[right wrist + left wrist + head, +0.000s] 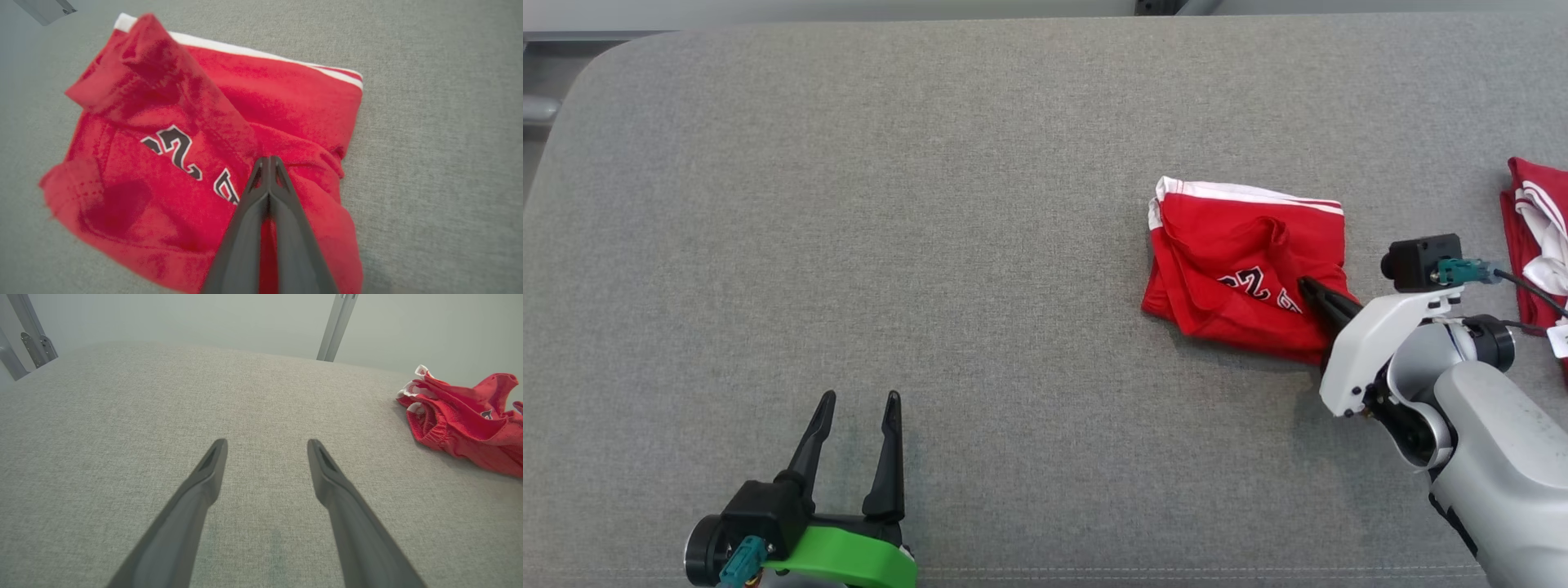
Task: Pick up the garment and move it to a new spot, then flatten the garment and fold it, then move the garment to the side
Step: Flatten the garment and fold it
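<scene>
The garment (1225, 245), red with white trim and black lettering, lies roughly folded and rumpled on the grey padded surface (931, 204), right of centre. My right gripper (1303, 284) reaches in from the right, and its tips rest on the cloth near the lettering. In the right wrist view the right gripper (267, 159) is shut, and a ridge of the garment (286, 102) rises from its tips toward the upper left. My left gripper (859, 398) stands open at the lower left over bare surface, far from the cloth. The left wrist view shows the left gripper (267, 444) holding nothing, with the garment (461, 428) off to its right.
A second red and white piece of clothing (1535, 245) lies at the right edge, beyond my right wrist. The padded surface has a rounded corner at the far left (613, 57). Metal frame posts (337, 326) stand behind the far edge.
</scene>
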Motion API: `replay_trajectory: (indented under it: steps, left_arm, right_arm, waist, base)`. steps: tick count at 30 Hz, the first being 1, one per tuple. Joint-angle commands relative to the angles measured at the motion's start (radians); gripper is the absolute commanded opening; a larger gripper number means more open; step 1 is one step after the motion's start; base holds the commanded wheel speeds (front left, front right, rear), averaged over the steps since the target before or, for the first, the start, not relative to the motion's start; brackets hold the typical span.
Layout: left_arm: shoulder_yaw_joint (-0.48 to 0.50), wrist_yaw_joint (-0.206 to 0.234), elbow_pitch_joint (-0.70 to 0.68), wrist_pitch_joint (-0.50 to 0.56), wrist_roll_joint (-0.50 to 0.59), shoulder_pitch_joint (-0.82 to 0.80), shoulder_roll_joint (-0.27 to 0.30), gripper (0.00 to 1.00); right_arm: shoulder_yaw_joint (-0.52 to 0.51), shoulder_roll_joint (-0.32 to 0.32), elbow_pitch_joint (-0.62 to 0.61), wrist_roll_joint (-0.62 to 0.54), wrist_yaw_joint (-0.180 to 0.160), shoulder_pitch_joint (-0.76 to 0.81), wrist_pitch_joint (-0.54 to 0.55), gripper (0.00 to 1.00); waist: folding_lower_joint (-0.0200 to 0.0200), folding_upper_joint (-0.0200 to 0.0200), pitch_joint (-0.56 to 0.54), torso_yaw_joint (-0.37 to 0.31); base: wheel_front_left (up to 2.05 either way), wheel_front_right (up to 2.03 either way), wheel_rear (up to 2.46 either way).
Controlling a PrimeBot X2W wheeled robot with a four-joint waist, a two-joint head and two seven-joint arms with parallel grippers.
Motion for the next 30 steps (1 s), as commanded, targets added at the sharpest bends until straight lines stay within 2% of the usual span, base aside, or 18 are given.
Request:
replay_trajectory:
  steps: [1, 16, 30]
  left_arm:
    - [0.002, 0.002, -0.002, -0.003, 0.003, -0.009, 0.0, 1.0]
    - [-0.012, 0.016, 0.002, -0.003, -0.015, 0.011, -0.001, 1.0]
    - [-0.006, 0.027, 0.007, -0.003, -0.022, 0.043, 0.0, 1.0]
  right_arm:
    - [0.013, 0.001, -0.009, 0.009, -0.001, 0.02, -0.005, 0.0]
    - [0.113, 0.021, -0.075, 0.047, -0.001, 0.093, -0.005, 0.0]
    - [0.151, 0.046, -0.102, 0.0, -0.001, 0.13, -0.073, 0.0]
  waist:
    - [0.0, 0.0106, -0.002, 0.001]
    - [0.0, 0.0106, -0.026, 0.02]
    - [0.0, 0.0106, -0.07, 0.012]
  base:
    - [0.0, 0.0, 0.0]
    - [0.0, 0.0, 0.0]
    - [0.0, 0.0, 0.0]
